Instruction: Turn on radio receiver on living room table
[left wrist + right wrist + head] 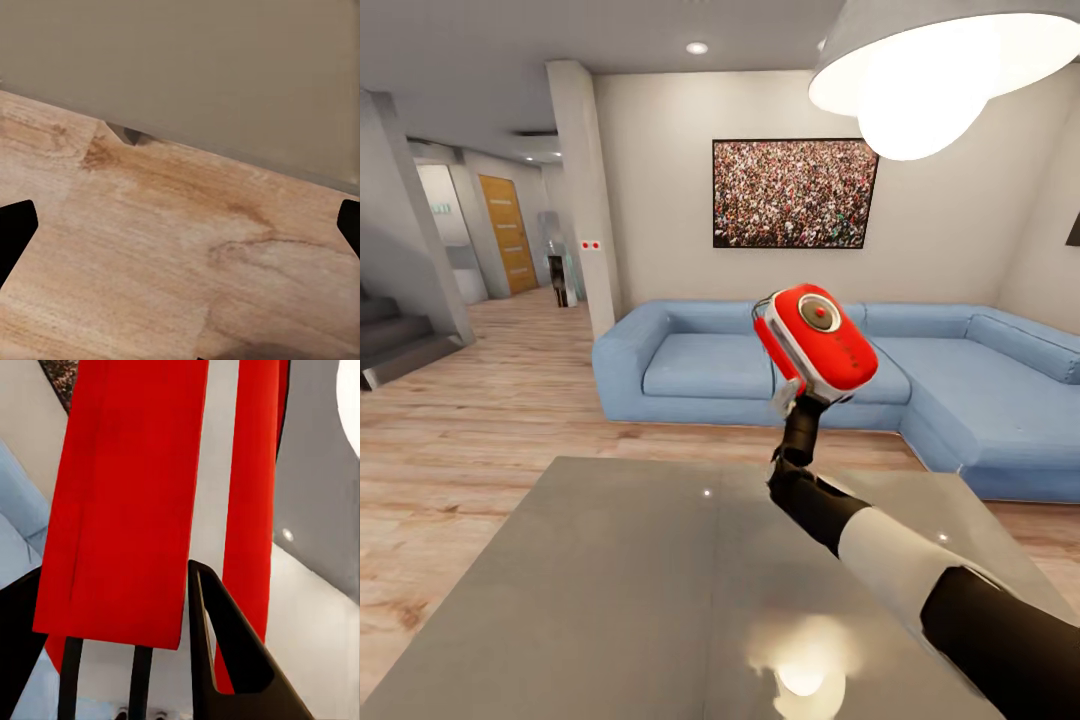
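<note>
The red radio receiver [818,342] with its white edge band is held up in the air above the far side of the table [620,560], tilted, its round dial facing me. My right gripper [792,395] is shut on its lower end. In the right wrist view the radio receiver [127,502] stands between the dark fingers [225,652] of the right gripper [112,607]. My left gripper [183,229] is open over the wood floor [150,247], beside the grey table edge [225,67].
The light-blue L-shaped sofa [710,365] runs behind the table and along the right. A framed crowd photo [795,193] hangs above it. A big grey pendant lamp [940,70] hangs close overhead at the right. Stairs [395,345] and a hallway lie to the left.
</note>
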